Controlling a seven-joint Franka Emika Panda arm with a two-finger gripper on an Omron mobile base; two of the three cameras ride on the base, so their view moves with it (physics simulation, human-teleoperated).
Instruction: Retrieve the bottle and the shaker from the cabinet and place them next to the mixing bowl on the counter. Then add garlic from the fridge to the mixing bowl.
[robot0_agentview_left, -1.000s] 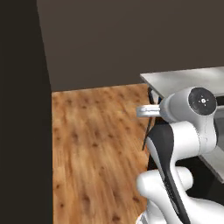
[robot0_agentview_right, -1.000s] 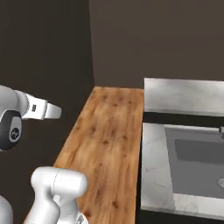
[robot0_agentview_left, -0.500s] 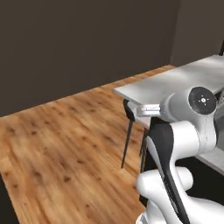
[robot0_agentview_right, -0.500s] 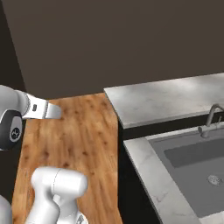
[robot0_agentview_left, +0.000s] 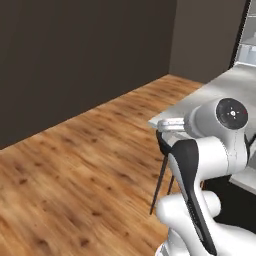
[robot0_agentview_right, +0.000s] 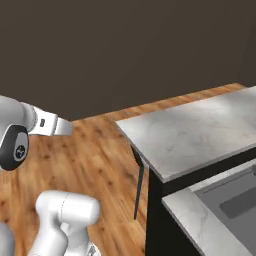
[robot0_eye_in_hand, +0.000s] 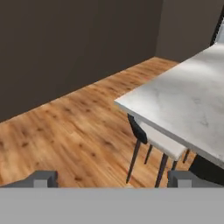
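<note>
Swung round with the base, both views now face the counter (robot0_agentview_right: 200, 132) corner above wood floor (robot0_agentview_left: 75, 165); gripper (robot0_eye_in_hand: 111, 178) jaws wide, empty.

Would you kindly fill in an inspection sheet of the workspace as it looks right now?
Surface: grey marbled counter, bare where visible; sink basin set in a lower worktop.
Job's things: nothing seen.
Clutter: nothing seen.
End effector: end effector open, holding nothing, facing the floor and counter edge.
Cables: nothing seen.
Surroundings: wooden floor, dark wall, stool with dark legs tucked under the counter.
</note>
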